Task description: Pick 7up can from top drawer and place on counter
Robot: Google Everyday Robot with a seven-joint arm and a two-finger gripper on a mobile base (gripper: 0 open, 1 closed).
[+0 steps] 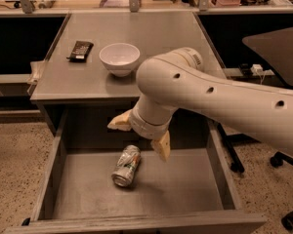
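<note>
You are holding the gripper (136, 140) just above the 7up can (126, 165), its two fingers spread wide with nothing between them, so you are likely getting ready to go down. Be aiming to put one finger on each long side, because the round can may roll away from a push. The can is lying on its side, all alone, on the floor of the open top drawer (48, 179), and up on the counter (166, 33) a white bowl (119, 58) is sitting with nothing in it, near a small dark thing (80, 50).
</note>
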